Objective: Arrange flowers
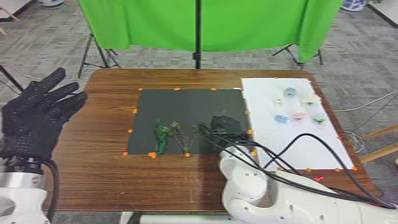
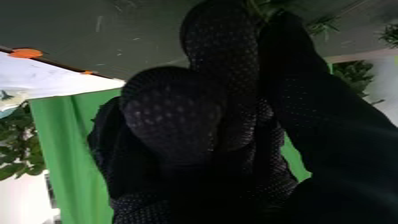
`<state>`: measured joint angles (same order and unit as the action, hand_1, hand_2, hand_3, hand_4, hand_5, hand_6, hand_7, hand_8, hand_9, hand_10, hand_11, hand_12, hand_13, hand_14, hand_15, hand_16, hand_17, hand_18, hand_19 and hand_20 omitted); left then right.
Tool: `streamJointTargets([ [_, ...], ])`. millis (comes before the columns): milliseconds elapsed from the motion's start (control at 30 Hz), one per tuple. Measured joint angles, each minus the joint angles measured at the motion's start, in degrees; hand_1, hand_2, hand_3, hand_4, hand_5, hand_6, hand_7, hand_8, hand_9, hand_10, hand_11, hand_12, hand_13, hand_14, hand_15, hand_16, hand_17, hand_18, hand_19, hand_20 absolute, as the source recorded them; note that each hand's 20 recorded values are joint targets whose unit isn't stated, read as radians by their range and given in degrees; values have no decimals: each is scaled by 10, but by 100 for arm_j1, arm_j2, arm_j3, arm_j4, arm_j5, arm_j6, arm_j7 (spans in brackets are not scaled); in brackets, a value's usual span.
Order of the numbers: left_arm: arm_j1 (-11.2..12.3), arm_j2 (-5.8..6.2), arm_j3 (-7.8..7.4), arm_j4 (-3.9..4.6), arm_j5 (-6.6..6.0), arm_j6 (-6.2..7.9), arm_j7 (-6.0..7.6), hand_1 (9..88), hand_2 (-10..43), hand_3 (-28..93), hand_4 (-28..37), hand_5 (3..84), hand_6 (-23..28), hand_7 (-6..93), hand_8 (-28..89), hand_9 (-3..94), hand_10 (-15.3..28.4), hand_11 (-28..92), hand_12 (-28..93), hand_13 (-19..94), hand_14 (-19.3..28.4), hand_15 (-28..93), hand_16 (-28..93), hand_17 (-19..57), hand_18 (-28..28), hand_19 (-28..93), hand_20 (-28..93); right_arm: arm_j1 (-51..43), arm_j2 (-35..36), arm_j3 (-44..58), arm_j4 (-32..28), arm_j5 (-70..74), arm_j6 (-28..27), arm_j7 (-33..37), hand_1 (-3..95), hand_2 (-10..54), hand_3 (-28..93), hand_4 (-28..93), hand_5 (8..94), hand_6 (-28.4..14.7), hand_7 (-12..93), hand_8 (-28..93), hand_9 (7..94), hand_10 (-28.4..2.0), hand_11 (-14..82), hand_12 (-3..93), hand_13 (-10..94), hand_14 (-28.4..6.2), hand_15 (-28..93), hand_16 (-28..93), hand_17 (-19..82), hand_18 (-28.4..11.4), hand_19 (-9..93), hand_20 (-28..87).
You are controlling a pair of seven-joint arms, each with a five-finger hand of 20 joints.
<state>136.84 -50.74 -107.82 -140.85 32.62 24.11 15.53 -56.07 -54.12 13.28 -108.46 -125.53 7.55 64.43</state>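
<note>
Fingers relaxed and apart, my left hand [image 1: 35, 117] is by the left edge of the table [image 1: 108, 102], out of the way. I have my right hand [image 1: 227, 126] at the near right part of the dark mat [image 1: 182, 102]. Green stems [image 1: 162, 137] lie on the mat just left of it; whether it holds one, I cannot tell. I judge the step to be handling these: best to take one by its bare part and lift gently, so the leaves don't snag a neighbour. Small blossoms [image 1: 298, 117] lie on the white sheet [image 1: 259, 95], to the right. Black cables [image 1: 305, 134] loop across that sheet's near part; a careless sweep might catch them on its orange markers [image 1: 152, 155].
</note>
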Motion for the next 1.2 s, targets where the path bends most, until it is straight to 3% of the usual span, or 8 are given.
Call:
streamJointTargets([
  [467, 12, -6, -3, 0, -2, 13, 2, 212, 95, 775, -283, 358, 98, 125, -87, 305, 199, 270, 102, 242, 273, 518, -102, -66, 237, 641, 68, -18, 31, 82, -21, 4, 72, 5, 393, -83, 749, -247, 801, -35, 200, 38, 936, -108, 336, 194, 899, -57, 601, 195, 594, -183, 932, 417],
  [633, 22, -25, -10, -2, -1, 13, -5, 212, 95, 775, -283, 357, 97, 125, -87, 305, 199, 270, 102, 242, 274, 518, -103, -66, 237, 641, 69, 8, 92, 58, -44, -199, 167, -30, 347, -45, 765, -231, 775, -33, 188, -98, 924, -116, 332, 197, 886, -65, 603, 189, 577, -191, 932, 405],
  [767, 14, -29, -4, -1, -1, 13, -4, 212, 95, 776, -283, 358, 97, 125, -87, 305, 199, 271, 102, 242, 274, 517, -103, -66, 237, 641, 69, 91, 143, 7, -46, -307, 359, -35, 336, -36, 765, -227, 759, -38, 182, -108, 921, -118, 331, 196, 883, -65, 601, 188, 573, -191, 932, 402],
  [867, 15, -31, -4, 0, -1, 13, -4, 211, 95, 776, -283, 358, 97, 126, -87, 305, 200, 270, 102, 242, 274, 517, -103, -66, 237, 641, 69, 153, 172, 11, -49, -294, 529, -73, 304, 12, 772, -221, 731, -36, 172, -111, 918, -119, 334, 197, 877, -69, 607, 191, 562, -196, 932, 404],
  [1200, 3, -51, 6, 2, 0, 14, -31, 212, 96, 775, -283, 358, 98, 124, -88, 305, 199, 273, 102, 242, 272, 517, -103, -66, 237, 641, 69, -192, 292, 864, -282, 1123, 453, -1335, 237, 78, 851, -182, 644, -9, 140, -119, 893, -129, 354, 205, 839, -87, 638, 197, 519, -211, 932, 427],
])
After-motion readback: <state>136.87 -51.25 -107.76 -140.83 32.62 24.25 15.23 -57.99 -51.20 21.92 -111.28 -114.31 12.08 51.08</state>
